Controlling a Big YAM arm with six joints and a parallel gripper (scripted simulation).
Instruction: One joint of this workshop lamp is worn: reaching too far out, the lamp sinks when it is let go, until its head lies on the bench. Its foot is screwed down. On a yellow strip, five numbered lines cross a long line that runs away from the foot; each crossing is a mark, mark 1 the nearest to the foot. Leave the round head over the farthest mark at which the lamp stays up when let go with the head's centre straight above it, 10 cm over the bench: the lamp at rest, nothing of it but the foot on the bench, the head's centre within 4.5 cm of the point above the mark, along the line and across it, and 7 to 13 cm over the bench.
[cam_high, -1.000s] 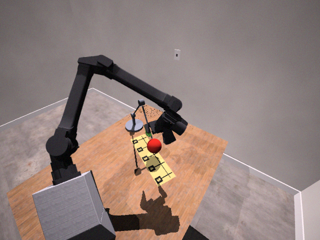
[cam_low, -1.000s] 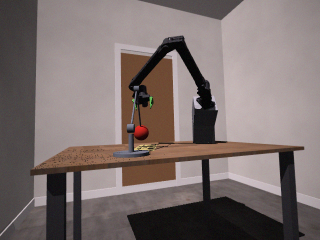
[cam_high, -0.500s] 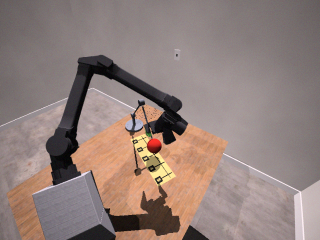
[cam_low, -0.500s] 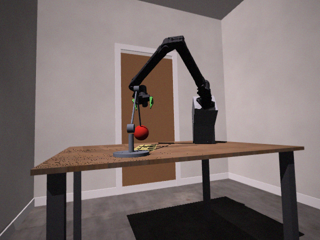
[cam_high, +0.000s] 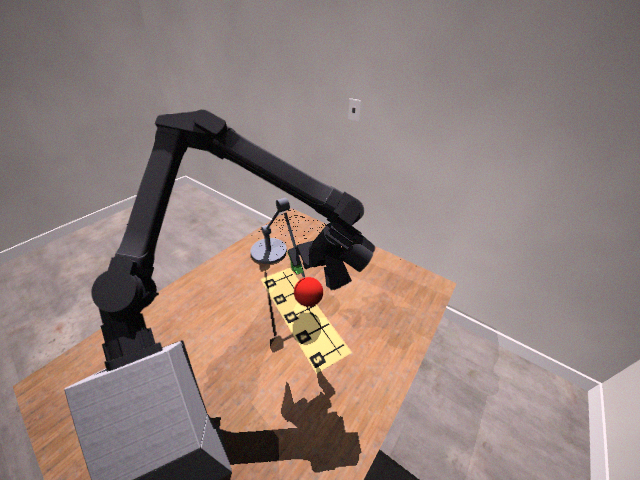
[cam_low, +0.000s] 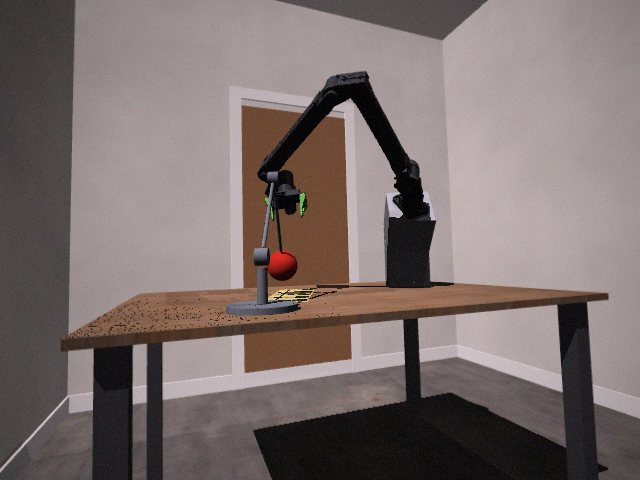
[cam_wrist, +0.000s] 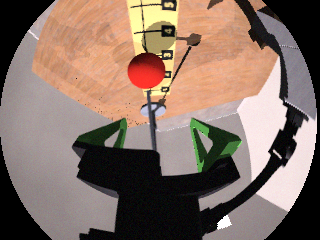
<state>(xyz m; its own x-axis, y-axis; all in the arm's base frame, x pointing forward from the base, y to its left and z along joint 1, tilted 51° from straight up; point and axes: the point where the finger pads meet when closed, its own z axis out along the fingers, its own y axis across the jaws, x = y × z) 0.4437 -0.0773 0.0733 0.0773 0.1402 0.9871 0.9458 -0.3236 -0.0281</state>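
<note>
The lamp's grey round foot (cam_high: 268, 250) (cam_low: 261, 307) stands on the bench at the near end of the yellow strip (cam_high: 330, 338) (cam_low: 292, 294) (cam_wrist: 143, 20). Its arm folds at a high joint (cam_high: 282, 204) (cam_low: 272, 177), and a thin rod runs down to the round red head (cam_high: 308, 290) (cam_low: 282, 265) (cam_wrist: 147, 71). The head hangs clear of the bench over the strip's inner marks, and its shadow falls around marks 3 and 4. My gripper (cam_high: 312, 272) (cam_low: 285, 204) (cam_wrist: 158, 121) is open. Its green fingers straddle the thin rod above the head without touching it.
The wooden bench (cam_high: 155, 310) (cam_low: 413, 302) carries the robot's grey pedestal (cam_high: 129, 408) (cam_low: 408, 248) at its far end from the lamp. A door is behind the bench in the exterior view. The lamp's rod and joint cast a thin shadow beside the strip.
</note>
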